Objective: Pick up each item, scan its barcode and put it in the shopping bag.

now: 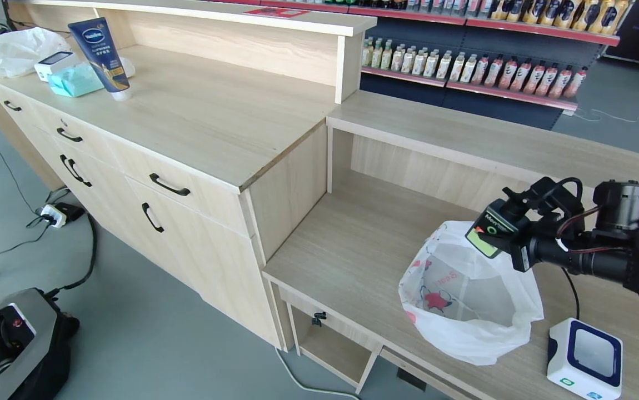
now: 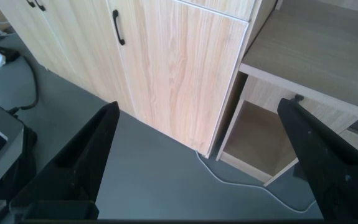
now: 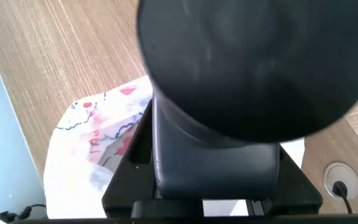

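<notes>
1. At the far left end of the upper counter [image 1: 197,116] lies a crumpled white plastic bag [image 1: 11,51]. Just beside it are a small white device [image 1: 55,63] and a teal pack [image 1: 75,80]. A blue tube [image 1: 100,55] stands upright on its cap, touching the teal pack's right side, well back from the counter's front edge.
2. The left gripper [image 2: 197,109] hangs low over the grey floor in front of a cabinet door [image 2: 179,68]. Its fingers [image 2: 73,168] are spread wide with nothing between them. An open cubby [image 2: 259,143] under the lower counter is near it.
3. The shopping bag [image 1: 464,300] stands on the lower counter [image 1: 353,239] near the front edge. It is white with red print, and its mouth gapes open upward.
4. The right gripper [image 1: 511,239] is clenched on a dark item [image 1: 489,230] with a green label. It holds the item just above the bag's far right rim. In the right wrist view the dark item [image 3: 228,93] blocks most of the bag [image 3: 98,143] beneath it.
5. The scanner [image 1: 586,358], a white box with a dark window facing up, sits at the near right corner of the lower counter, just beside the bag. A cable grommet [image 3: 337,180] is set into the counter near it.
6. Beyond the counter's back edge, shelves [image 1: 475,83] carry rows of bottles.
</notes>
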Tool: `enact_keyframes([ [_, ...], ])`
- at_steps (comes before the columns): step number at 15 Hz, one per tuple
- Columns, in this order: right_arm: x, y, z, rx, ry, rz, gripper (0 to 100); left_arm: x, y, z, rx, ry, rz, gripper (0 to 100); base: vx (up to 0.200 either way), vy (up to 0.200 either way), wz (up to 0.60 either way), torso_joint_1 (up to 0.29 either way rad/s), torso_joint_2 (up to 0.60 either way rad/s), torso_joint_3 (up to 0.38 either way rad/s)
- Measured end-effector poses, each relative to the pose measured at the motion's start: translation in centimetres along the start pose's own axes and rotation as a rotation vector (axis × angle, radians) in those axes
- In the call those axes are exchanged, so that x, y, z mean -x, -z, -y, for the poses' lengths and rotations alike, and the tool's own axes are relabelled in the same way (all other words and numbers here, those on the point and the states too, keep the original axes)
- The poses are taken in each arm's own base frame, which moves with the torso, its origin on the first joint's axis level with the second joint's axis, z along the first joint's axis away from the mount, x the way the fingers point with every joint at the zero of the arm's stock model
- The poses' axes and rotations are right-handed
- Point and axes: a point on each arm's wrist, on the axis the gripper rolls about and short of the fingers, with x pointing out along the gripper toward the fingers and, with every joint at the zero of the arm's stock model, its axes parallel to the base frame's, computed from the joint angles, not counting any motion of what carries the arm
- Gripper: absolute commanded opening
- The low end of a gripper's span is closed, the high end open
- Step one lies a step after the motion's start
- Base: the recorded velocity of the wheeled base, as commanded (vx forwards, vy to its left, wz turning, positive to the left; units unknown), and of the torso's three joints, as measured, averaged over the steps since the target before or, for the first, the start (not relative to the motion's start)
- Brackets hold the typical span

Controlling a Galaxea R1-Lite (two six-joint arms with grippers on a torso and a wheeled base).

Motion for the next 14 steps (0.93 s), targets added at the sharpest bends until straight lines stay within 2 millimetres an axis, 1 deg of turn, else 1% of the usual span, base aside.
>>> enact_keyframes([
  [3, -2.3, 1.6, 1.5, 0.010, -0.028, 0.014, 0, 0.0, 0.0, 0.0, 0.000, 0.000, 0.000, 100, 0.000, 0.000, 0.00, 0.000, 0.00, 0.000],
  [7, -5.4, 3.4, 2.7, 0.040, -0.027, 0.018, 0, 0.0, 0.0, 0.0, 0.000, 0.000, 0.000, 100, 0.000, 0.000, 0.00, 0.000, 0.00, 0.000],
  [11, -7.6, 6.0, 2.5, 0.075, -0.083, 0.022, 0, 0.0, 0.0, 0.0, 0.000, 0.000, 0.000, 100, 0.000, 0.000, 0.00, 0.000, 0.00, 0.000],
  [14, -8.9, 7.7, 2.4, 0.068, -0.105, 0.012, 0, 0.0, 0.0, 0.0, 0.000, 0.000, 0.000, 100, 0.000, 0.000, 0.00, 0.000, 0.00, 0.000],
])
